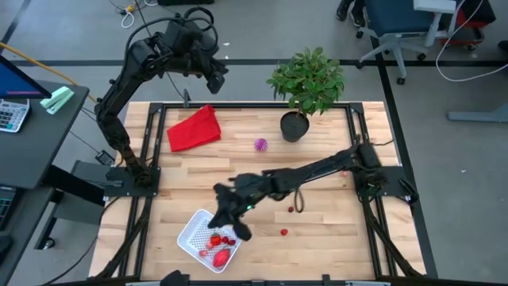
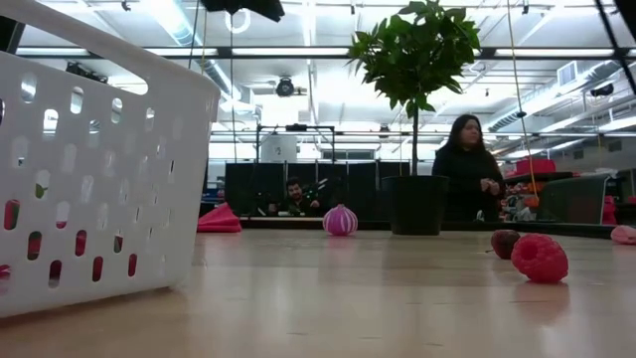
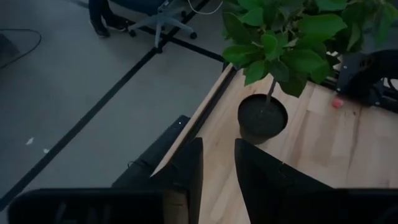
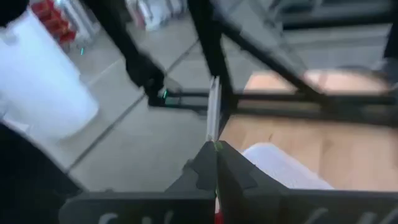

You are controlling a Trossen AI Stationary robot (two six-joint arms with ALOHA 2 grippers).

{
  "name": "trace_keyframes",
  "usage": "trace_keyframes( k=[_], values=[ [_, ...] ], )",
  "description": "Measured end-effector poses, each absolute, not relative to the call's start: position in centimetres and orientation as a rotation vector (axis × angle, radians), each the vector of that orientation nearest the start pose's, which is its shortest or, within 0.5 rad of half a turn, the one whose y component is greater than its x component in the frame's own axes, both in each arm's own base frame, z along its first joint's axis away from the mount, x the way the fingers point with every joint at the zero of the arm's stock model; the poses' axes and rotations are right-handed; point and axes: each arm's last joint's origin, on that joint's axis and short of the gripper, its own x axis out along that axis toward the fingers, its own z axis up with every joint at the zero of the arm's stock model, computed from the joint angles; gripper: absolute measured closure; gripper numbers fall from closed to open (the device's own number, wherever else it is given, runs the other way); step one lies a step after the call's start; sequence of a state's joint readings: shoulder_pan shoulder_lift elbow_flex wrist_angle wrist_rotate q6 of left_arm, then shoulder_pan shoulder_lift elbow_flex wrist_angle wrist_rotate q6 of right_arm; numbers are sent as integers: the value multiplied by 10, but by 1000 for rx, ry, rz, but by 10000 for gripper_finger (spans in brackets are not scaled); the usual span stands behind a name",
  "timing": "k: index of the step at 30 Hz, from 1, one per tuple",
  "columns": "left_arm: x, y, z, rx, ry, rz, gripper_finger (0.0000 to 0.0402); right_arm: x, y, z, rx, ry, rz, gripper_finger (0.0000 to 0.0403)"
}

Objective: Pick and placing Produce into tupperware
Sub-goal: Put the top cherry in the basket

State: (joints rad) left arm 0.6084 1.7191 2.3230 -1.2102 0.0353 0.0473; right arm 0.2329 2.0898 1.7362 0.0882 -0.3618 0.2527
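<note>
Produce already lies in the tupperware; the right hand, closed and seemingly empty, hovers above its rim. Next likely: fetching a bench berry.

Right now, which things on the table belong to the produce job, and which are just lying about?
Job:
- shallow white perforated container, red fruit inside
- loose small red fruit pieces
- striped purple-and-white ball
- right gripper, shut at the container

Lying about:
- red cloth
- green potted plant
</note>
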Motion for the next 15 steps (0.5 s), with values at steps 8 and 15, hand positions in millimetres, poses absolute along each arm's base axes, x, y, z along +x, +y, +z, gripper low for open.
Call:
trace_keyframes(
  k=[8, 15],
  values=[
    [248, 169, 490, -295, 658, 568, 314, 507, 163, 235, 285, 575, 584, 400],
    [249, 155, 483, -354, 761, 541, 326, 512, 178, 185, 342, 713, 499, 397]
  ],
)
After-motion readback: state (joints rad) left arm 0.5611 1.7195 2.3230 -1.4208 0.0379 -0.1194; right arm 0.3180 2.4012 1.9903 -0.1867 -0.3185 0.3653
